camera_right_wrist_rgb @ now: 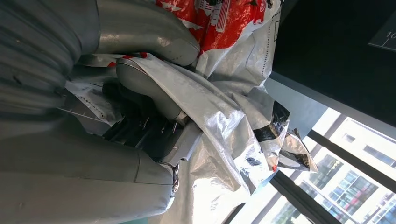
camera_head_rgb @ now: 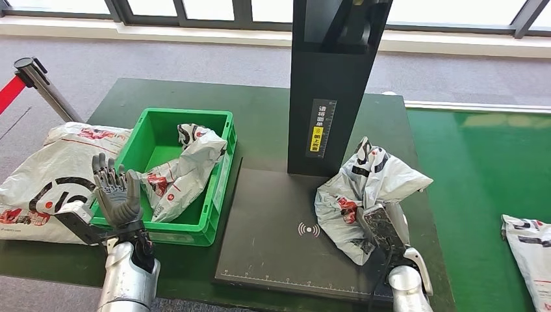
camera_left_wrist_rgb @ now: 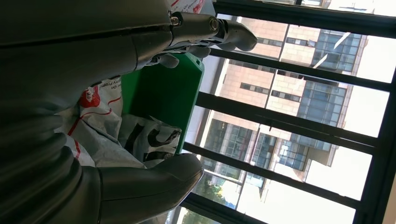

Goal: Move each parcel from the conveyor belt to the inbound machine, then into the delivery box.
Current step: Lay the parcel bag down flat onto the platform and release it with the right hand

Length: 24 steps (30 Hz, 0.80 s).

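Observation:
A white parcel bag [camera_head_rgb: 367, 188] with red and black print is held crumpled over the black inbound machine platform [camera_head_rgb: 273, 227], below its black scanner column [camera_head_rgb: 331, 84]. My right hand [camera_head_rgb: 380, 227] grips this bag at its near side; in the right wrist view the fingers [camera_right_wrist_rgb: 149, 93] are buried in the bag's folds [camera_right_wrist_rgb: 229, 116]. A second parcel bag [camera_head_rgb: 182, 172] lies in the green delivery box [camera_head_rgb: 217, 188]. My left hand [camera_head_rgb: 117, 195] is raised at the box's near left corner, fingers spread, holding nothing. Another parcel [camera_head_rgb: 529, 253] lies on the green conveyor belt [camera_head_rgb: 481, 195].
A large white parcel [camera_head_rgb: 49, 179] lies on the table left of the green box, close to my left hand. A stanchion with red tape [camera_head_rgb: 36, 81] stands at the far left. Windows run along the back wall.

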Each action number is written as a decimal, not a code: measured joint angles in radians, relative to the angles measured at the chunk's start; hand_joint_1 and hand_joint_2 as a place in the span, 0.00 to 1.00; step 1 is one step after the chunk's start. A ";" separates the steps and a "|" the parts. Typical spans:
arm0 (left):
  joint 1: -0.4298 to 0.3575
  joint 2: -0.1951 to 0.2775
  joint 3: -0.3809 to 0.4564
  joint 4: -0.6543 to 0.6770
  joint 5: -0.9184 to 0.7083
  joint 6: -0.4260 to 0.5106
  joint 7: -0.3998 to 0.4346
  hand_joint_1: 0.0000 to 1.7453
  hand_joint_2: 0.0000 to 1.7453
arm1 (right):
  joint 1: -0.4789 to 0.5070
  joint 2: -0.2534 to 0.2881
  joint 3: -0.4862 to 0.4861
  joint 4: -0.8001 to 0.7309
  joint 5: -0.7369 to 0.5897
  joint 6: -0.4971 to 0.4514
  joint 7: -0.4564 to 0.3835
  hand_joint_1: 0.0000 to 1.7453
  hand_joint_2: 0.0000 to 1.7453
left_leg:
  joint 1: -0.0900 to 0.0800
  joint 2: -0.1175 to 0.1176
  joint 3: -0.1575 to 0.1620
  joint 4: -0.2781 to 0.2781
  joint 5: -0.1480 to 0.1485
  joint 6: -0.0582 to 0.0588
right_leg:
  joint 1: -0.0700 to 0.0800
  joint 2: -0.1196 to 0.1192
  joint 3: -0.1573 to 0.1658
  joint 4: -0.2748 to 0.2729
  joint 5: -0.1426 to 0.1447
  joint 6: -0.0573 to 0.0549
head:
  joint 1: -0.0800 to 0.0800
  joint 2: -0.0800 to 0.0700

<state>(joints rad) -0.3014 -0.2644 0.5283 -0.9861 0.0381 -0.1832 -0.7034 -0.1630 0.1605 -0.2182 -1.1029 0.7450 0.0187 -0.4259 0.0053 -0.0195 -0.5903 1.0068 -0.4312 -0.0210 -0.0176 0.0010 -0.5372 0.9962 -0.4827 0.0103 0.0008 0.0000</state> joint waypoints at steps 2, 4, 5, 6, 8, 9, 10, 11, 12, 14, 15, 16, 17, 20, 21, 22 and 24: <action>0.000 0.000 0.000 0.000 0.000 0.000 0.000 0.00 1.00 | 0.000 0.000 0.000 0.002 0.000 0.000 0.000 1.00 1.00 | 0.000 0.000 0.000 0.000 0.000 0.000 | 0.000 0.000 0.000 0.000 0.000 0.000 | 0.000 0.000; 0.001 0.000 0.000 0.000 0.000 0.000 0.000 0.00 1.00 | 0.000 0.000 0.000 0.003 0.000 0.000 0.000 1.00 1.00 | 0.000 0.000 0.000 0.000 0.000 0.000 | 0.000 0.000 0.000 0.000 0.000 0.000 | 0.000 0.000; 0.001 0.000 0.000 0.000 0.000 0.000 0.000 0.00 1.00 | 0.000 0.000 0.000 0.004 0.000 0.000 0.000 1.00 1.00 | 0.000 0.000 0.000 0.000 0.000 0.000 | 0.000 0.000 0.000 0.000 0.000 0.000 | 0.000 0.000; 0.001 0.000 0.000 0.000 0.000 0.000 0.000 0.00 1.00 | -0.001 0.000 0.000 0.004 0.000 0.000 0.000 1.00 1.00 | 0.000 0.000 0.000 0.000 0.000 0.000 | 0.000 0.000 0.000 0.000 0.000 0.000 | 0.000 0.000; 0.001 0.000 0.000 0.000 0.000 0.000 0.000 0.00 1.00 | -0.001 0.000 0.000 0.006 -0.002 0.005 -0.005 1.00 1.00 | 0.000 0.000 0.001 0.000 0.000 0.000 | 0.000 0.000 0.001 0.000 0.000 0.000 | 0.000 0.000; 0.001 0.000 0.000 0.000 0.000 0.000 0.000 0.00 1.00 | -0.001 -0.001 0.000 0.007 -0.006 0.021 -0.019 1.00 1.00 | 0.000 0.000 0.001 0.000 0.000 0.000 | 0.000 0.000 0.001 0.000 0.000 0.000 | 0.000 0.000; 0.001 0.000 0.000 0.000 0.000 0.000 0.000 0.00 1.00 | -0.001 -0.002 0.000 0.008 -0.013 0.046 -0.041 1.00 1.00 | 0.000 0.000 0.001 0.000 0.000 0.000 | 0.000 0.000 0.001 0.000 0.000 0.000 | 0.000 0.000; 0.001 0.000 0.000 0.000 0.000 0.000 0.000 0.00 1.00 | -0.001 -0.004 0.001 0.010 -0.019 0.079 -0.070 1.00 1.00 | 0.000 0.000 0.001 0.000 0.000 0.000 | 0.000 0.000 0.001 0.000 0.000 0.000 | 0.000 0.000; 0.001 0.000 0.000 0.001 0.000 0.000 0.000 0.00 1.00 | -0.001 -0.005 0.002 0.012 -0.024 0.114 -0.102 1.00 1.00 | 0.000 0.000 0.001 0.000 0.000 0.000 | 0.000 0.000 0.001 0.000 0.000 0.000 | 0.000 0.000; 0.000 0.001 0.000 0.002 -0.001 -0.001 0.000 0.00 1.00 | 0.001 -0.008 0.012 0.015 -0.025 0.170 -0.156 1.00 1.00 | 0.000 0.000 0.001 0.000 0.000 0.000 | 0.000 0.000 0.001 0.000 0.000 0.000 | 0.000 0.000; 0.000 0.001 0.000 0.004 -0.002 -0.001 0.000 0.00 1.00 | 0.002 -0.010 0.020 0.016 -0.023 0.190 -0.176 1.00 1.00 | 0.000 0.000 0.001 0.000 0.000 0.000 | 0.000 0.000 0.001 0.000 0.000 0.000 | 0.000 0.000; -0.001 0.001 0.000 0.005 -0.003 -0.001 0.000 0.00 1.00 | 0.004 -0.011 0.028 0.016 -0.020 0.209 -0.197 1.00 1.00 | 0.000 0.000 0.002 0.000 0.000 0.000 | 0.000 0.000 0.001 0.000 0.000 0.000 | 0.000 0.000; -0.002 0.002 0.000 0.006 -0.004 -0.001 0.000 0.00 1.00 | 0.005 -0.012 0.035 0.017 -0.017 0.223 -0.213 1.00 1.00 | 0.000 0.000 0.002 0.000 0.000 0.000 | 0.000 0.000 0.001 0.000 0.000 0.000 | 0.000 0.000; -0.005 0.002 -0.001 0.011 -0.007 -0.001 0.000 0.00 1.00 | 0.012 -0.018 0.059 0.012 -0.022 0.269 -0.256 1.00 1.00 | 0.000 0.000 0.002 0.000 0.000 0.000 | 0.000 0.000 0.001 0.000 0.000 0.000 | 0.000 0.000; -0.007 0.003 -0.002 0.014 -0.008 -0.001 0.000 0.00 1.00 | 0.017 -0.022 0.073 0.004 -0.033 0.282 -0.265 1.00 1.00 | 0.000 0.000 0.002 0.000 0.000 0.000 | 0.000 -0.001 0.001 0.000 0.000 0.000 | 0.000 0.000; -0.009 0.003 -0.002 0.017 -0.009 -0.001 0.000 0.00 1.00 | 0.024 -0.028 0.092 -0.007 -0.049 0.291 -0.269 1.00 1.00 | 0.000 -0.001 0.002 0.000 0.000 0.000 | 0.000 -0.001 0.001 0.000 0.000 0.000 | 0.000 0.000; -0.013 0.003 -0.002 0.023 -0.011 -0.001 0.000 0.00 1.00 | 0.038 -0.043 0.142 -0.033 -0.087 0.296 -0.273 1.00 1.00 | 0.000 -0.001 0.002 0.000 0.000 0.000 | 0.000 -0.002 0.001 0.000 0.000 0.000 | 0.000 0.000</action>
<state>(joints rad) -0.3147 -0.2612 0.5260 -0.9633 0.0268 -0.1839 -0.7034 -0.1252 0.1172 -0.0763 -1.1357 0.6583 0.3147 -0.6993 0.0053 -0.0205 -0.5880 1.0068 -0.4311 -0.0208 -0.0177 -0.0006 -0.5359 0.9961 -0.4829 0.0102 0.0009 0.0000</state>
